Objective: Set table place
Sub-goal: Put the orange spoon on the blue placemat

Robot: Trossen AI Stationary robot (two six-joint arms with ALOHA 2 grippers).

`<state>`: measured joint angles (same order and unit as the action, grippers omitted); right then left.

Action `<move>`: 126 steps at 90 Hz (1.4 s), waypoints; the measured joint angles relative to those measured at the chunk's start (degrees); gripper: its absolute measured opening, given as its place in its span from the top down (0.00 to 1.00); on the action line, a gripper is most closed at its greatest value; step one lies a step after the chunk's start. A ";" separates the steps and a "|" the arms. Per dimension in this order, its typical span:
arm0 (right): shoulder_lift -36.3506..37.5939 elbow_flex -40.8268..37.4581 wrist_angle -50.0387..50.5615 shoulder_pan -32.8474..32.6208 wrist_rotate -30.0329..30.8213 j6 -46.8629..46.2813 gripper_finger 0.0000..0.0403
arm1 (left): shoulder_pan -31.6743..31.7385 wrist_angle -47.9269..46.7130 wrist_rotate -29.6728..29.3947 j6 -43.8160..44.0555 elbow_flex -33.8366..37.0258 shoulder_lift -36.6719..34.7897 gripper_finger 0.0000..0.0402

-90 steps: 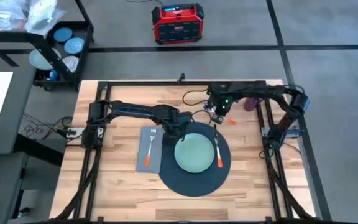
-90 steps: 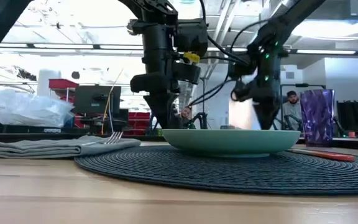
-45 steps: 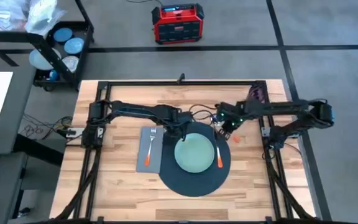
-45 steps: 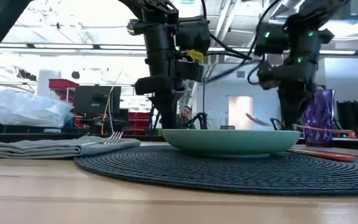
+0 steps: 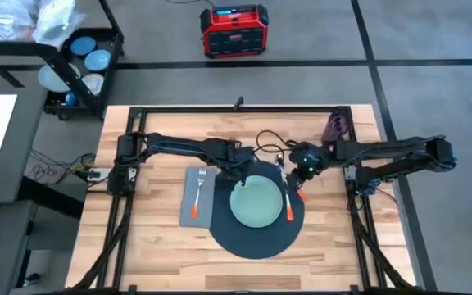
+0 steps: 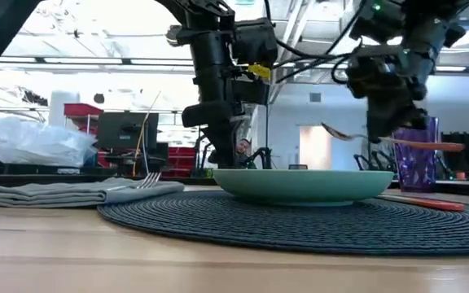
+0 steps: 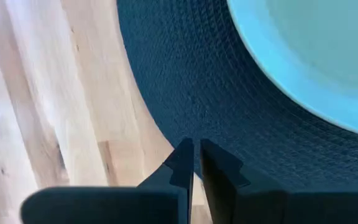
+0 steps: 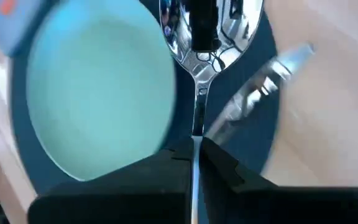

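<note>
Wooden table (image 5: 158, 238) in a workshop | right gripper (image 5: 299, 174) hung clamped on the spoon (image 6: 397, 142) above the knife (image 5: 287, 197), plate (image 5: 257, 202) just beside | left gripper (image 7: 193, 163) pinched together low over the mat (image 5: 256, 244), opposite plate edge

Your right gripper (image 5: 301, 166) hangs above the table (image 5: 162, 246), at the mat's (image 5: 256, 242) far right edge, with the spoon (image 6: 381, 140) clamped between its fingers and held level in the air. Directly below it lies the knife (image 5: 287, 201), on the mat and just beside the plate's (image 5: 256, 205) right rim. The plate sits on the mat, to the gripper's left and nearer you. The cup (image 5: 335, 127) stands behind the gripper, to its right, near the table's far right corner. Your left gripper (image 7: 194, 163) sits at the mat's far left edge; to its left the fork (image 5: 197, 197) lies on the napkin (image 5: 206, 209), which touches the mat.
</note>
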<state>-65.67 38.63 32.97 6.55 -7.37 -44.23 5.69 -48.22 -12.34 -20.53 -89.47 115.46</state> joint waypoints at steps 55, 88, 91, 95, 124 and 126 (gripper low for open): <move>0.10 -3.11 -7.05 -7.24 -1.47 -20.13 1.00 | 0.00 4.34 -0.13 -5.11 0.00 -0.12 0.97; -0.04 -5.54 -6.51 -10.00 -0.71 -24.67 1.00 | 0.00 6.56 -0.02 -6.44 0.00 -0.13 0.97; 0.03 -6.17 -7.31 -9.90 -0.62 -24.72 1.00 | 0.00 6.70 -0.02 -6.40 0.00 -0.13 0.97; 0.11 -7.39 -8.98 -9.79 -0.42 -25.17 1.00 | 0.00 7.02 -0.01 -6.16 0.00 -0.13 0.97; 0.02 -11.77 -15.03 -9.80 -0.02 -27.91 1.00 | -0.02 7.62 0.96 -5.83 0.00 -0.13 0.97; 0.04 -11.74 -14.53 -9.58 -0.07 -27.62 1.00 | -0.02 7.71 0.96 -5.82 0.00 -0.13 0.97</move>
<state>-65.62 26.90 18.43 -3.03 -7.44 -71.85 5.67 -40.51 -11.38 -26.35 -89.47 115.33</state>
